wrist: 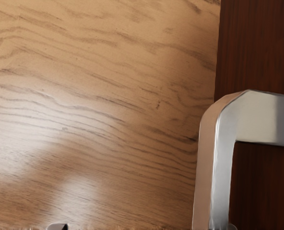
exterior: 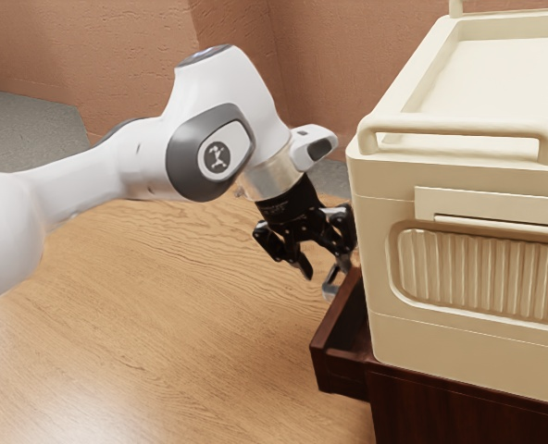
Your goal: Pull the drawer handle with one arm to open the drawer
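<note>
My gripper (exterior: 326, 270) is open, tilted down beside the silver handle (exterior: 330, 285) on the dark wooden drawer (exterior: 340, 368). The drawer stands partly out from the cabinet (exterior: 413, 407), its inner side showing. In the wrist view, two small fingertips of the gripper (wrist: 145, 227) stand wide apart, and the angular metal handle (wrist: 222, 163) runs down close to one of them. The drawer's dark face (wrist: 257, 43) is behind the handle. Whether that fingertip touches the handle, I cannot tell.
A large cream case (exterior: 459, 342) with a raised top rail (exterior: 459, 126) stands on the cabinet, close beside my hand. Below the arm spreads the wood-grained surface (exterior: 163, 324). Brownish walls (exterior: 320, 65) rise behind.
</note>
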